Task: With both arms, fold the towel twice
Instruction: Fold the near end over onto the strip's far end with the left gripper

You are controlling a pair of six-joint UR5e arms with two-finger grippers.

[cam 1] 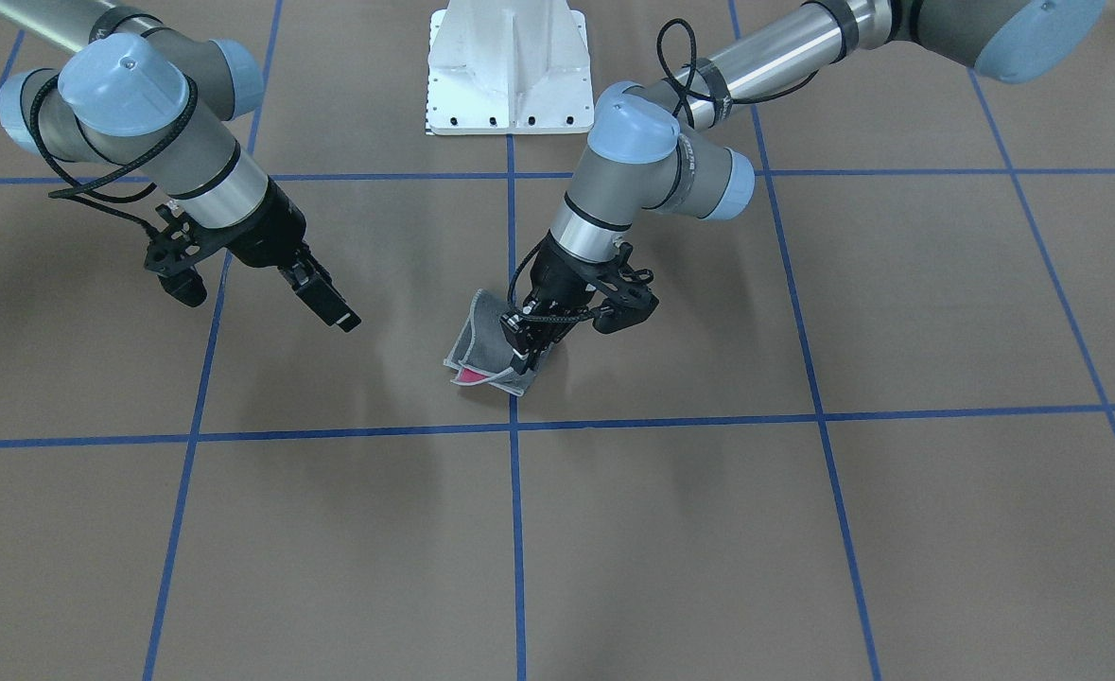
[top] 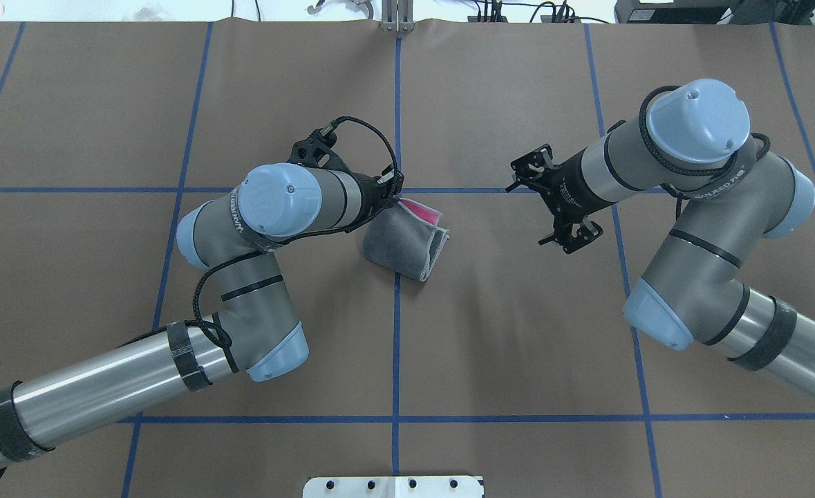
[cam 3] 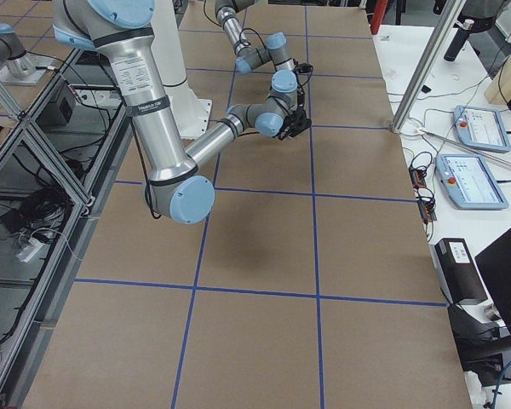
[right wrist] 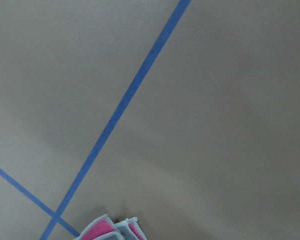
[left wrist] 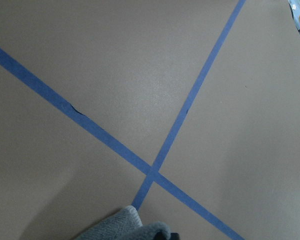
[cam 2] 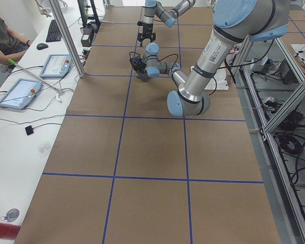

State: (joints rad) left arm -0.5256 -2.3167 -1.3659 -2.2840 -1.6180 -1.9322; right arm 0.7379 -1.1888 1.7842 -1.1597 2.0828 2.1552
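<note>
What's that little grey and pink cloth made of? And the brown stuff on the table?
The towel looks like soft terry cloth: a fuzzy, matte grey face, pink inside, and a smoother light hem along the edge. The table cover seems to be brown paper, flat and dull with no shine, though it could be thin card.

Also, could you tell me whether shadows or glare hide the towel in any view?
Front-facing view: soft shadows on the table, none hiding the towel. Overhead view: even light, sheen only on the metal arm tubes. Left wrist view: the towel's edge at the bottom looks slightly blurred.
</note>
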